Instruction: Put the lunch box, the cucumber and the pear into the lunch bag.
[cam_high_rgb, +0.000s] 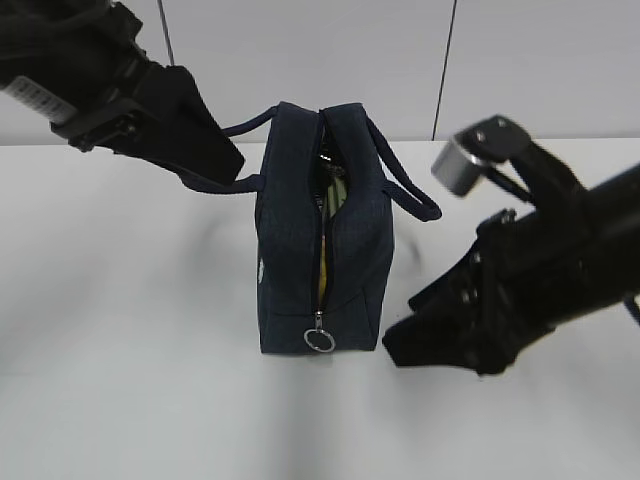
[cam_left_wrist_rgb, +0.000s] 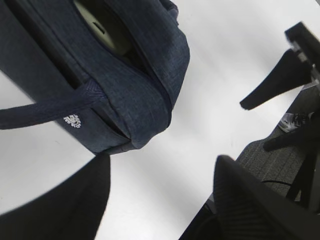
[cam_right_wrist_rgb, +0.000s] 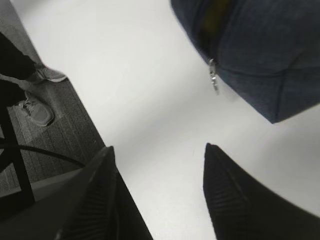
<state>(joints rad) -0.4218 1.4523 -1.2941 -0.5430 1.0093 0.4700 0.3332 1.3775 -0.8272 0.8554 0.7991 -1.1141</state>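
Observation:
The navy lunch bag (cam_high_rgb: 300, 240) stands upright mid-table with its zipper open and the ring pull (cam_high_rgb: 319, 340) hanging low at the near end. Through the opening I see the pale green lunch box (cam_left_wrist_rgb: 98, 24) and a yellow patch (cam_right_wrist_rgb: 218, 11) that may be the pear. The cucumber is hidden. My left gripper (cam_high_rgb: 228, 166) hovers by the bag's far left handle (cam_high_rgb: 248, 126). In its wrist view the left gripper (cam_left_wrist_rgb: 160, 167) is open and empty over bare table. My right gripper (cam_high_rgb: 405, 325) is low, right of the bag; in its own view it (cam_right_wrist_rgb: 157, 150) is open and empty.
The white table (cam_high_rgb: 130, 330) runs to a grey wall behind. The table's edge and dark floor (cam_right_wrist_rgb: 55, 135) lie close to the right gripper, with a person's shoe (cam_right_wrist_rgb: 36, 111) there. The right arm's dark fingers (cam_left_wrist_rgb: 280, 80) show in the left wrist view.

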